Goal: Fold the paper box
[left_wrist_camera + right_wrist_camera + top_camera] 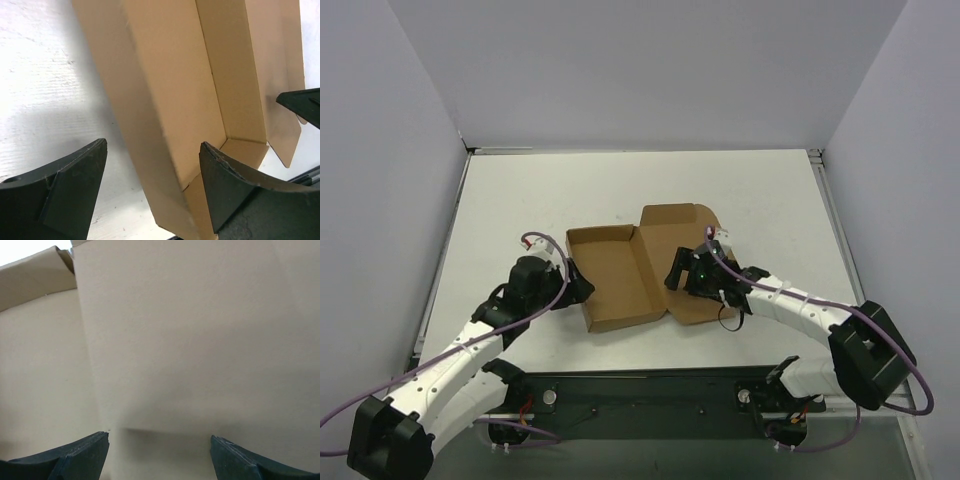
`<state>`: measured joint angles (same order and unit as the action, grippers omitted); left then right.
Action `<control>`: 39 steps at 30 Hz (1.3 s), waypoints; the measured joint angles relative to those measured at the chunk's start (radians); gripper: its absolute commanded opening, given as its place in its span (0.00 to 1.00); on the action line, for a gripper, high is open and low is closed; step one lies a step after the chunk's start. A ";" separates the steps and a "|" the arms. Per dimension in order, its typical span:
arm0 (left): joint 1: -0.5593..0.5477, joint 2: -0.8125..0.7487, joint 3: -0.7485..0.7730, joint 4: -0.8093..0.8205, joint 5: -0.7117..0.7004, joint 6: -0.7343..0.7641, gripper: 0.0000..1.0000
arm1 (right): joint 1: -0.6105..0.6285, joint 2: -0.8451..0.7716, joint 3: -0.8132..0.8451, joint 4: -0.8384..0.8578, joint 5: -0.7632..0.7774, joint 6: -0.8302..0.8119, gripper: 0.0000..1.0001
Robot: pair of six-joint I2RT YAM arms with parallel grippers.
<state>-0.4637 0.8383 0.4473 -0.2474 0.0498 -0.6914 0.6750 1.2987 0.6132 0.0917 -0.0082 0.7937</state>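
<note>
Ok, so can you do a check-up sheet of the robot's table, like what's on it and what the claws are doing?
Surface: white table, bare apart from the box.
Job's things: paper box, brown cardboard, partly folded; the left half has its walls up like a tray, and the lid half lies flat to the right.
Clutter: nothing seen.
Grippers: left gripper open, its fingers on either side of the tray's left wall; right gripper open, close over the lid half.
Cables: purple cables run along both arms, not on the box.
Surroundings: plain pale walls on three sides; dark base plate at the near edge.
</note>
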 measured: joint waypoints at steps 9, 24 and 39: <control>0.001 -0.047 0.074 -0.161 -0.082 0.063 0.88 | 0.083 0.048 0.200 -0.116 0.011 -0.270 0.82; 0.023 0.424 0.607 -0.241 -0.096 0.609 0.93 | 0.174 -0.279 0.097 -0.314 0.015 -0.030 0.83; 0.049 0.681 0.629 -0.091 0.028 0.787 0.92 | 0.006 -0.398 -0.119 -0.291 -0.157 0.148 0.87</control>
<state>-0.4149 1.5192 1.0767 -0.3382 0.0780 0.0952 0.6815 0.9009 0.4942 -0.1997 -0.1650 0.9417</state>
